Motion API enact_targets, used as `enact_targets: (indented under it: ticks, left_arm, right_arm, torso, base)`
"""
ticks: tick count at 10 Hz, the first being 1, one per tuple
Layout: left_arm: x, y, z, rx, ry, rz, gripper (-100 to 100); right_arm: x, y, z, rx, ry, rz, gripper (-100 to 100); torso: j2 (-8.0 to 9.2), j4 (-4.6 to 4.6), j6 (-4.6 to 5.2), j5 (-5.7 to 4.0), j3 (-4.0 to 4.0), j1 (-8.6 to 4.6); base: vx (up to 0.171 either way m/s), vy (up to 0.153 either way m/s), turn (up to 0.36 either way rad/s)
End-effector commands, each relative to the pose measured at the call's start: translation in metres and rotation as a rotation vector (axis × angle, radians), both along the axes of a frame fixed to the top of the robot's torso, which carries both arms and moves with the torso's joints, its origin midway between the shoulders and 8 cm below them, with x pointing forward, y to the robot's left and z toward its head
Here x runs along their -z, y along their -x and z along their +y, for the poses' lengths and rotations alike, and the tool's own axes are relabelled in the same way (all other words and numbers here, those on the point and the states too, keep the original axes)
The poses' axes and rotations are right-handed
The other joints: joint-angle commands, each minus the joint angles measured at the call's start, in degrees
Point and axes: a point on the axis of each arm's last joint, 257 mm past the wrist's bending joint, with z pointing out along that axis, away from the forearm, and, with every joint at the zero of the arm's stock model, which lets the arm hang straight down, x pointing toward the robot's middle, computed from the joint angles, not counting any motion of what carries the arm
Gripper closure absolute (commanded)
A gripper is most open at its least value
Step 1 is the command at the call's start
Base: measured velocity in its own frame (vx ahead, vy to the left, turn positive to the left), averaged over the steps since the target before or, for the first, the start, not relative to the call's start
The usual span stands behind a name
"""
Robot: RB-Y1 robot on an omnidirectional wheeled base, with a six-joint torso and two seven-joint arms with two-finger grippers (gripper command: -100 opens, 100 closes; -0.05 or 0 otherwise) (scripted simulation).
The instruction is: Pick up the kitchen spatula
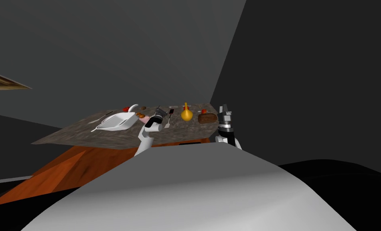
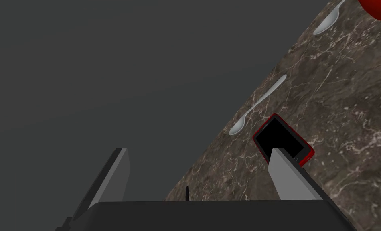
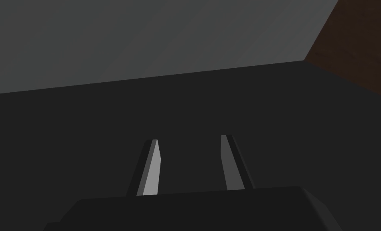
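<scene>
Spatula (image 1: 169, 118) lies flat on counter (image 1: 105, 138), just beside our left claw (image 1: 159, 112) (spread, nothing between). Red phone (image 2: 284, 140) by one fingertip. Our right claw (image 3: 189, 138) also spread, empty.

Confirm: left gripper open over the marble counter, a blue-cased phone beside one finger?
Not blue: the left wrist view shows the phone in a red case. The rest holds: left gripper open over the marble counter, phone beside one finger.

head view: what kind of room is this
Most likely a kitchen: a marbled stone countertop on an orange-brown cabinet carries a spatula, a spoon and a brown loaf of bread.
</scene>
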Motion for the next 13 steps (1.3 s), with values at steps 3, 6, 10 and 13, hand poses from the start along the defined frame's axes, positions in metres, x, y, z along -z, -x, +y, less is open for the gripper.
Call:
enact_targets:
  ticks: [3, 6, 10, 13]
  left_arm:
    - [0.011, -0.005, 0.020, -0.028, 0.024, 0.071, -100]
    - [0.015, -0.007, 0.026, -0.038, 0.031, 0.092, -100]
    - [0.015, -0.007, 0.026, -0.038, 0.031, 0.092, -100]
    - [0.015, -0.007, 0.026, -0.038, 0.031, 0.092, -100]
  right_arm:
    - [0.000, 0.000, 0.000, 0.000, 0.000, 0.000, 0]
    - [0.000, 0.000, 0.000, 0.000, 0.000, 0.000, 0]
    - [0.000, 0.000, 0.000, 0.000, 0.000, 0.000, 0]
    - [0.000, 0.000, 0.000, 0.000, 0.000, 0.000, 0]
  torso:
    - [0.00, 0.00, 0.00, 0.00, 0.00, 0.00]
    - [0.01, 0.00, 0.00, 0.00, 0.01, 0.01]
    - [0.09, 0.02, -0.02, 0.02, 0.05, 0.09]
    - [0.07, 0.01, -0.02, 0.01, 0.04, 0.06]
  base:
    - [0.012, -0.014, -0.042]
    - [0.007, -0.009, -0.025]
    - [-0.001, 0.001, 0.003]
    - [0.000, 0.000, 0.000]
